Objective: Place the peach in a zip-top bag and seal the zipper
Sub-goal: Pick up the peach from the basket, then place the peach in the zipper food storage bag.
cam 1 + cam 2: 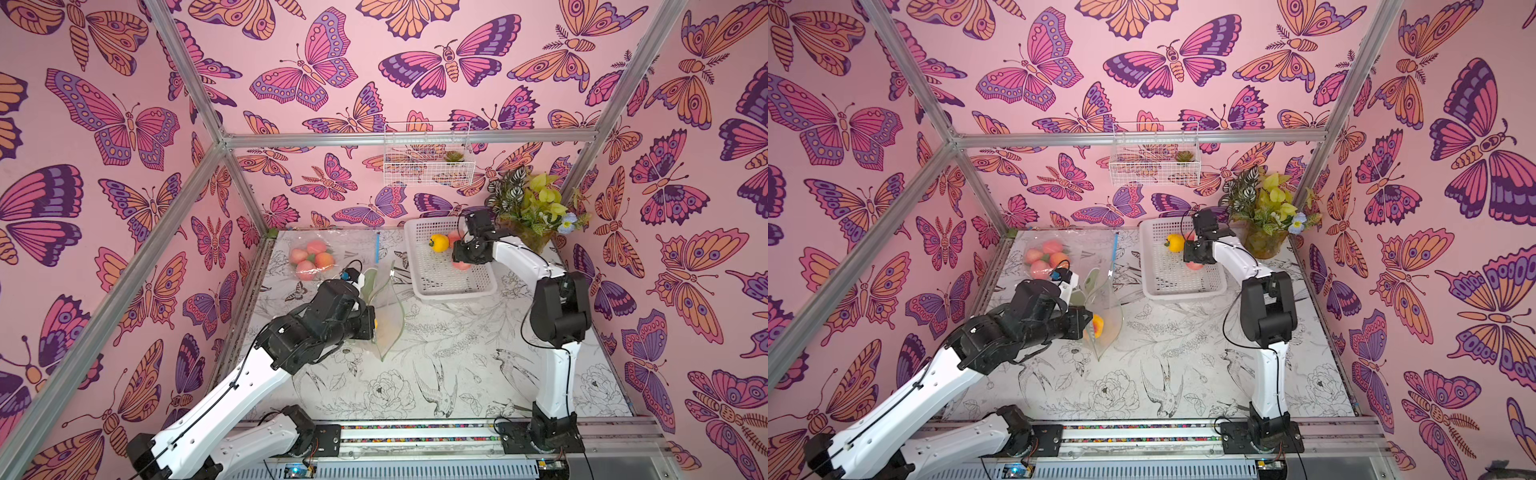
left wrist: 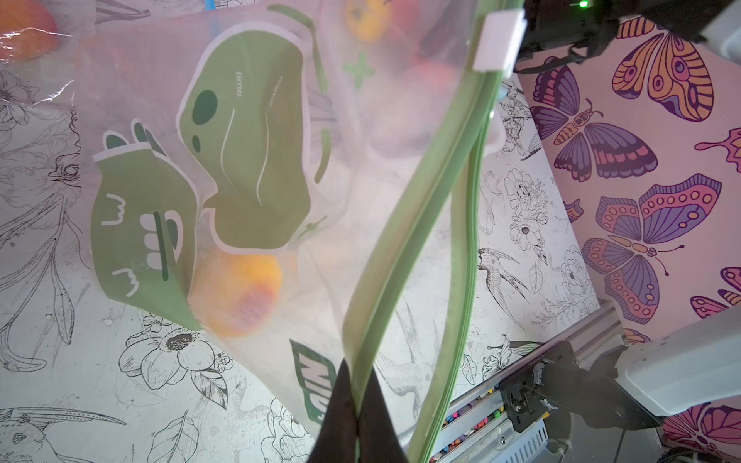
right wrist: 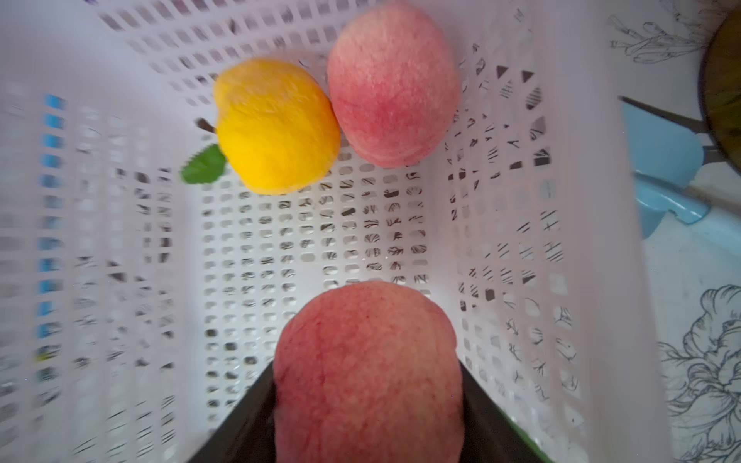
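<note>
A clear zip-top bag (image 1: 388,316) (image 1: 1106,307) with green print stands upright at the table's left-middle, its mouth gaping. My left gripper (image 2: 356,385) is shut on one side of its green zipper strip (image 2: 401,248); the other strip bows away. A yellow-orange peach (image 2: 236,292) (image 1: 1097,325) lies inside the bag. My right gripper (image 3: 367,368) is down in the white basket (image 1: 453,291) (image 3: 501,200), shut on a pink peach (image 3: 367,340) (image 1: 1195,266), with a dark finger (image 3: 248,401) pressed on each side.
A yellow fruit (image 3: 276,124) (image 1: 439,242) and another pink peach (image 3: 393,84) lie at the basket's far end. A second bag with several peaches (image 1: 311,259) lies at the back left. A potted plant (image 1: 536,208) stands to the right of the basket. A wire basket (image 1: 428,153) hangs on the wall.
</note>
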